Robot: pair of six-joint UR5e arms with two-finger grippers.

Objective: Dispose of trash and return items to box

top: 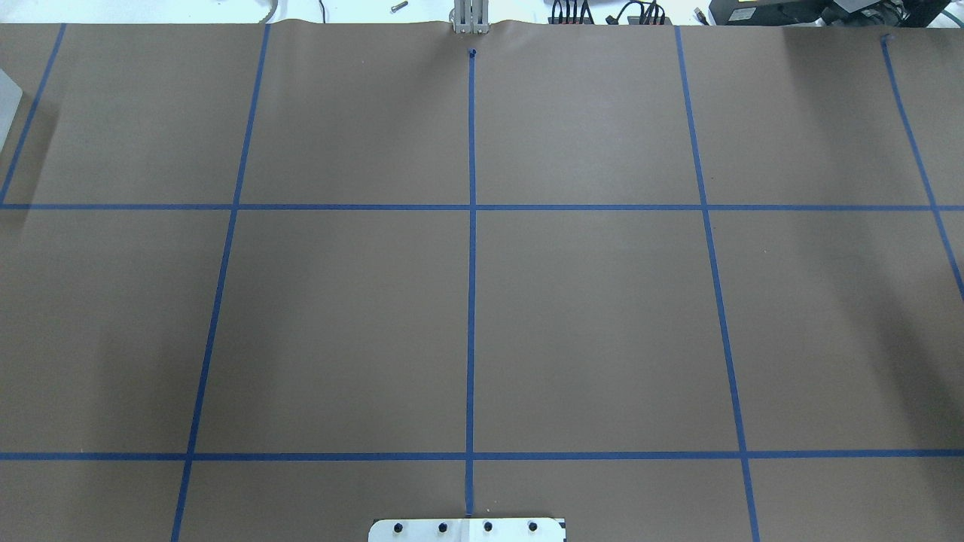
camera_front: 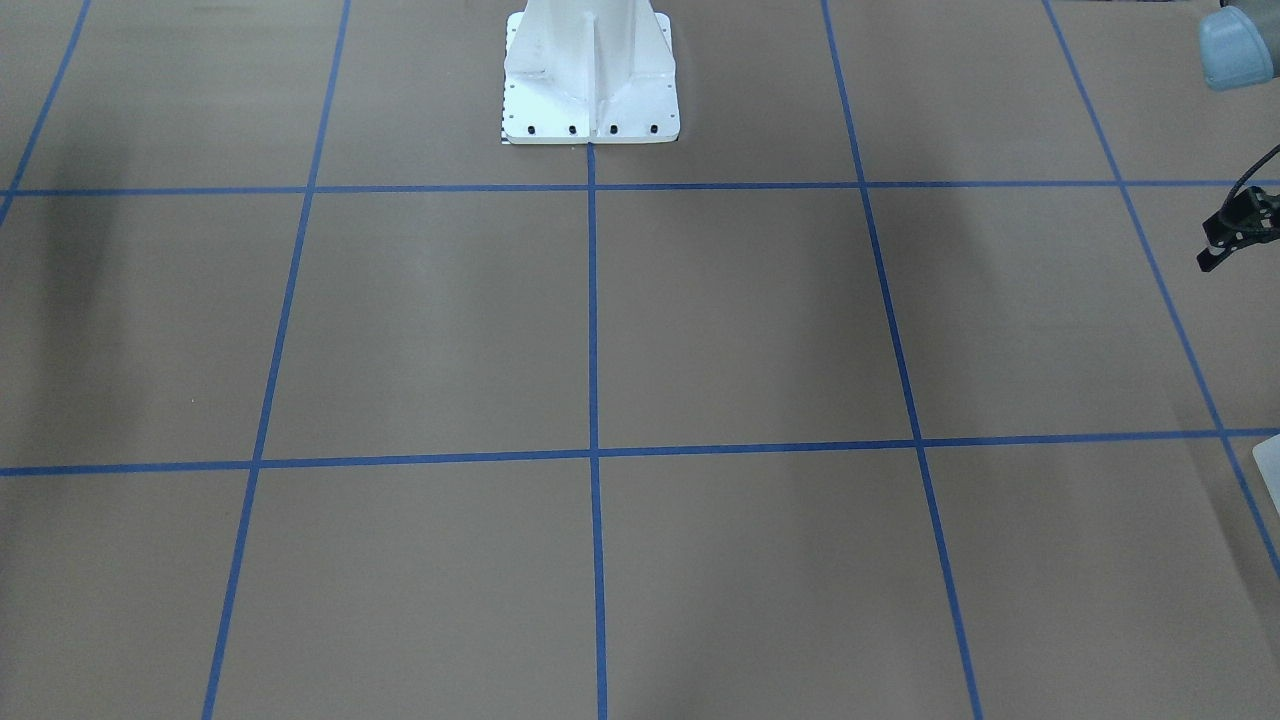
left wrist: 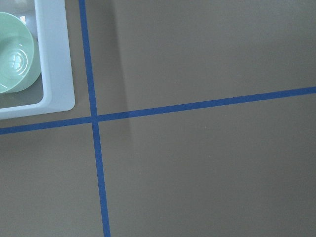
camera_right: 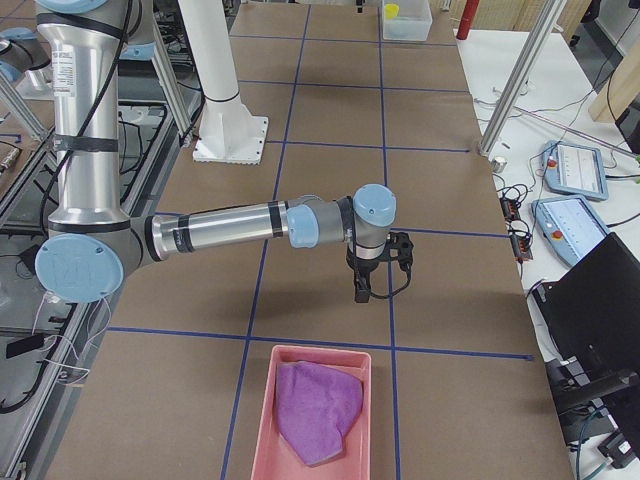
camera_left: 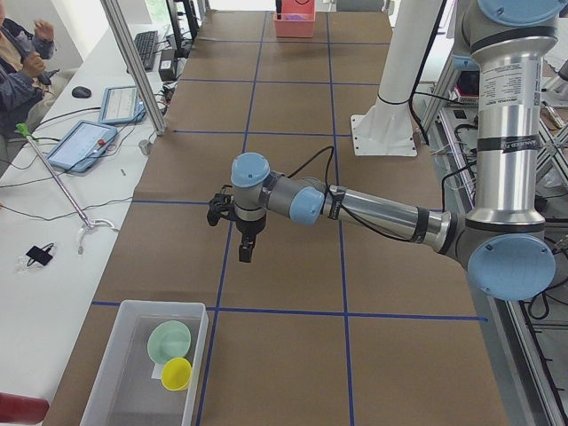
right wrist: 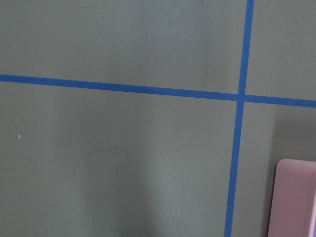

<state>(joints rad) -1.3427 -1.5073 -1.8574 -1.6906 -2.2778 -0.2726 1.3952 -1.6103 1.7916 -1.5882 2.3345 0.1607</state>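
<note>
The box (camera_left: 124, 373), a pale translucent tub, stands at the table's near end in the exterior left view. The mint-green bowl (camera_left: 169, 342) and the yellow cup (camera_left: 176, 374) lie inside it. The left wrist view shows the box's corner (left wrist: 57, 74) with the bowl (left wrist: 15, 59) in it. My left gripper (camera_left: 245, 250) hangs over bare table, apart from the box; only its edge shows in the front view (camera_front: 1212, 256). My right gripper (camera_right: 361, 290) hangs over bare table near the pink tray. Both grippers are open; nothing shows in them.
A pink tray (camera_right: 262, 440) holding a purple cloth (camera_right: 318, 410) stands at the table's right end; its corner shows in the right wrist view (right wrist: 296, 197). The white robot base (camera_front: 590, 80) stands mid-table. Tablets and cables lie beside the table.
</note>
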